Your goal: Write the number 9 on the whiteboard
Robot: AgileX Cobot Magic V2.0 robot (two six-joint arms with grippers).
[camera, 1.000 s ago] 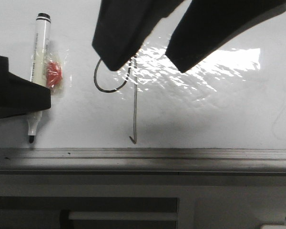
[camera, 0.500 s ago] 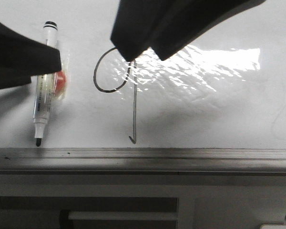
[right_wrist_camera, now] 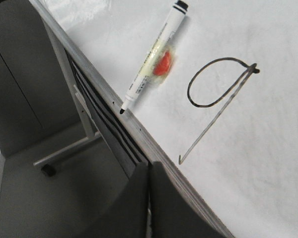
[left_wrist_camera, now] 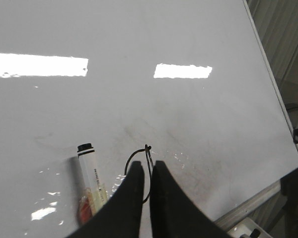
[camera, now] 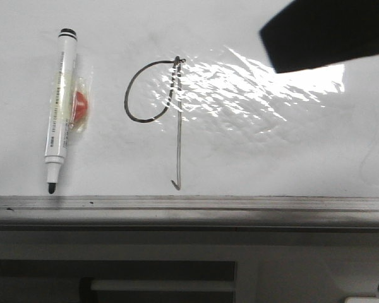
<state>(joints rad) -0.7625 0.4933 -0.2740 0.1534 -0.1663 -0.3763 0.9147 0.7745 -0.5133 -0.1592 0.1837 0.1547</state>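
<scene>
Number 9 (camera: 167,107) is drawn on the whiteboard (camera: 290,151); uncapped marker (camera: 58,107) lies beside it. Both grippers (left_wrist_camera: 148,171) (right_wrist_camera: 149,173) are closed, empty.

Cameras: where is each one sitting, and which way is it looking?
Front view: sits facing the whiteboard, looks at the number 9 and a marker; a dark bit of arm shows top right.
Left wrist view: rides the left arm, looks down across the board; the left gripper shows, jaws nearly together.
Right wrist view: rides the right arm, looks over the board's bottom rail; the right gripper shows, jaws together.
All three share the 9 and the marker.
</scene>
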